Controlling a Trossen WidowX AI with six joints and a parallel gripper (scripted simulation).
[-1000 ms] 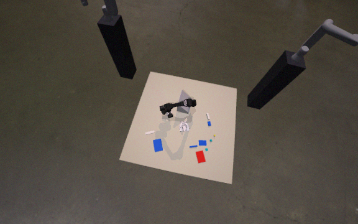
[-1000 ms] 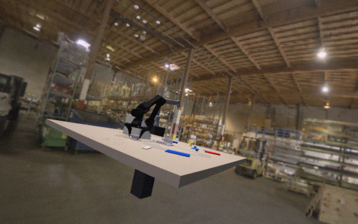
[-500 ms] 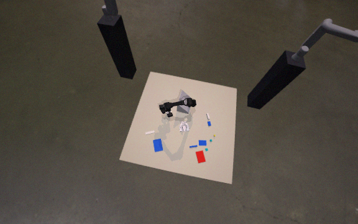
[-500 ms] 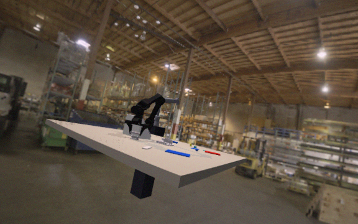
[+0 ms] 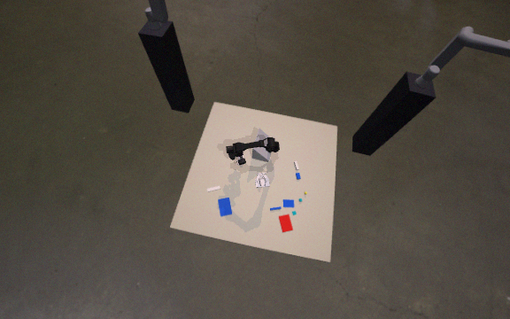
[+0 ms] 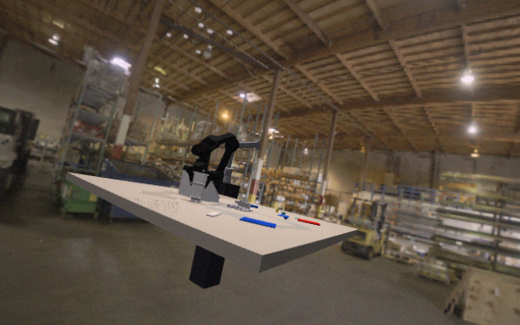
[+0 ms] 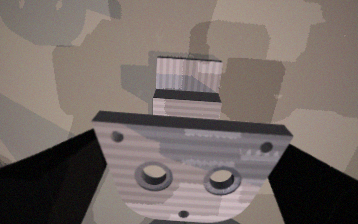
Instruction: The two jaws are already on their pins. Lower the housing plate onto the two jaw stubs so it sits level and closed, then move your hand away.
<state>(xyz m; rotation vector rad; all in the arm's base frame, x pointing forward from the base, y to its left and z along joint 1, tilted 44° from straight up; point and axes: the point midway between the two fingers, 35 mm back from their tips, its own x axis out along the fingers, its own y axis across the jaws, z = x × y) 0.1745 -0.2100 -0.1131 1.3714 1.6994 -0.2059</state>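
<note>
The housing plate is a flat grey-white plate with two large round holes and three small ones. My gripper is shut on its two side edges, one black finger at each side. A pale stepped block stands on the table beyond and below the plate, partly hidden by it in the wrist view. The pale jaw assembly sits on the table in front of the arm's base, apart from my gripper. Its pins and stubs are too small to make out.
On the table lie a large blue rectangle, a red rectangle, a smaller blue rectangle, a thin blue bar, and white bars. The grey arm base stands behind the jaw assembly.
</note>
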